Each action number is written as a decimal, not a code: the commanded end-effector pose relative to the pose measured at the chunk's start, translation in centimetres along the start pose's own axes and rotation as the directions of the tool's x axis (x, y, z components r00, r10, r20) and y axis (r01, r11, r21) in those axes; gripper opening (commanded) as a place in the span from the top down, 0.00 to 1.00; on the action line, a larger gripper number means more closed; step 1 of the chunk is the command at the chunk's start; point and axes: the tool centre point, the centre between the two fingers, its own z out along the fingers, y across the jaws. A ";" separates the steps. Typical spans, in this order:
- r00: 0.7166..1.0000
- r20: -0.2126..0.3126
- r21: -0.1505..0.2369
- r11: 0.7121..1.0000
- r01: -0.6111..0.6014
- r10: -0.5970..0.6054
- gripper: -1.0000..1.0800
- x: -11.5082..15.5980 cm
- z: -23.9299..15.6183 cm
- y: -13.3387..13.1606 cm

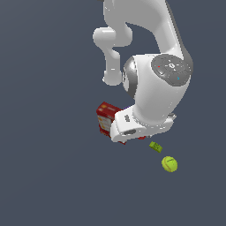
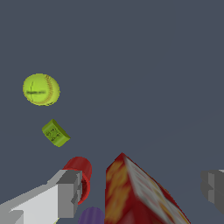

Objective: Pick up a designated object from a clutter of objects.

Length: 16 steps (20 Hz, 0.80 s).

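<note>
a: where does the ball sit?

b: it rests on the bare grey floor, out at the edge of the pile. the small green block lies near it, apart from it. the gripper hangs over the red cracker box instead, well off the ball.

a: and the state of the gripper?

b: the wrist view shows its two fingers spread wide, with the top of the box between them and nothing in their grasp. the red cup stands just behind one finger, and the purple cup peeks in beside it.

a: so how should the arm do this step well?

b: the step looks like the approach. it would do well to rise a little first, so the fingers clear the box and the red cup, then travel across to stand right above the ball before it descends. the jaws should stay wide and straddle the middle of the ball, since a round thing rolls off if one pad touches first.

a: is there room?

b: plenty, by the look of it. on the far side of the ball the floor is open in both views. the only near neighbour is the green block, so the fingers are better set so that neither comes down on that side.
</note>
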 end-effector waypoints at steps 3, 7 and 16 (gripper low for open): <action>0.998 -0.012 0.000 0.998 0.068 -0.068 0.04 3.1 2.5 -4.0; 0.992 -0.023 0.002 0.992 0.125 -0.125 0.04 5.5 5.0 -7.7; 0.976 -0.041 0.012 0.977 0.214 -0.213 0.04 8.3 9.5 -14.1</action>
